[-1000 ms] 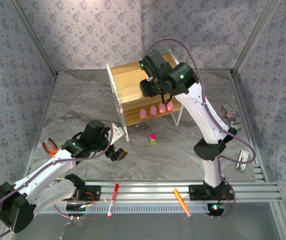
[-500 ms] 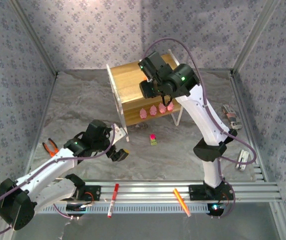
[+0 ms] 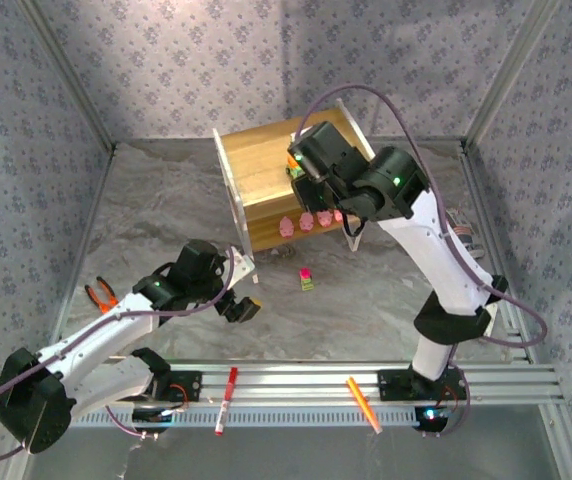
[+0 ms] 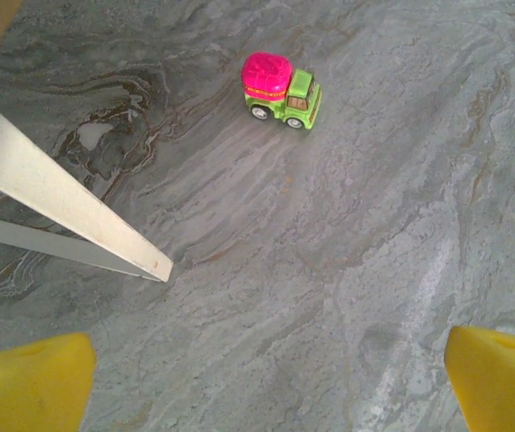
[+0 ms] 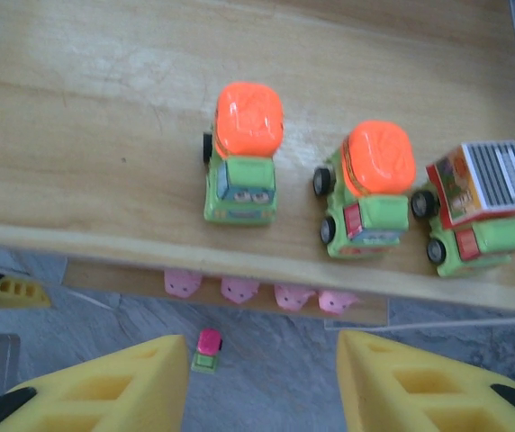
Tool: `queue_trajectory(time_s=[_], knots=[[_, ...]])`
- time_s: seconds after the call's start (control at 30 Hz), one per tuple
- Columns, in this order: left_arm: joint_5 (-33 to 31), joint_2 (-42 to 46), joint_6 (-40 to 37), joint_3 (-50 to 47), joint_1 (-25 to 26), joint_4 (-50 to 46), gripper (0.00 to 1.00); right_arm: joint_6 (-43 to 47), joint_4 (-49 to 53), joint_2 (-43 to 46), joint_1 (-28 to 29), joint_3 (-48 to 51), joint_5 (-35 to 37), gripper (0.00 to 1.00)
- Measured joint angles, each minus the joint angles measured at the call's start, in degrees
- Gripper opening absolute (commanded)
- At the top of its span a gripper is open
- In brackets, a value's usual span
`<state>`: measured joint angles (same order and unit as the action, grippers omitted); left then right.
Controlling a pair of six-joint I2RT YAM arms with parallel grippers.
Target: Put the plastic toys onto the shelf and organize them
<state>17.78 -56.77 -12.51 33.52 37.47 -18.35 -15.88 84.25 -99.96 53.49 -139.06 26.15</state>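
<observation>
**Three trucks and four figures on the shelf; one truck on the table**

Shelf [image 3: 266, 165]: the upper board carries three trucks in a row near its front edge. In the right wrist view two are orange-topped trucks [image 5: 242, 153] [image 5: 372, 189]. The third truck [image 5: 478, 211] has a grey ribbed top with a reddish side, and its detail is hard to read. In the top view the right arm's wrist covers most of this row.

Lower board: four pink figures [image 3: 286, 226] [image 3: 306, 221] [image 3: 324, 217] [image 3: 339, 214] stand in a line along the front. The one at the row's end is partly behind the arm. From the right wrist camera only parts of them show, the rest being cut off by the upper board's edge.

The pink-topped truck [image 4: 281, 90] stands upright on the table [image 3: 166, 210], in front of the shelf and apart from its white leg.

Right gripper [image 5: 262, 378]: above the shelf's upper board, yellow pads about half open with nothing between them. The pads are cropped by the frame bottom.

Left gripper [image 4: 266, 378]: in front of the shelf, beside its front leg, pads likewise apart and empty, only their tips in frame. The truck lies beyond it, not touched.

Well in front of the shelf, by the arm bases, lie pliers [image 3: 101, 293], a red marker [image 3: 225, 400] and an orange marker [image 3: 364, 403].
</observation>
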Motion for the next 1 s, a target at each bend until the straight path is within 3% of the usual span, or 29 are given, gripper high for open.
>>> queue_trajectory(time_s=[0.37,1.0], knots=[[-1.2,0.0,3.5,-1.1,0.2,3.0,1.0,-4.3,-5.6,9.9,3.9,19.5,3.1,0.52],[-1.0,-3.2,5.3,-2.1,0.2,9.7,1.0,-14.2,-14.1,19.4,7.7,42.6,3.5,0.54]])
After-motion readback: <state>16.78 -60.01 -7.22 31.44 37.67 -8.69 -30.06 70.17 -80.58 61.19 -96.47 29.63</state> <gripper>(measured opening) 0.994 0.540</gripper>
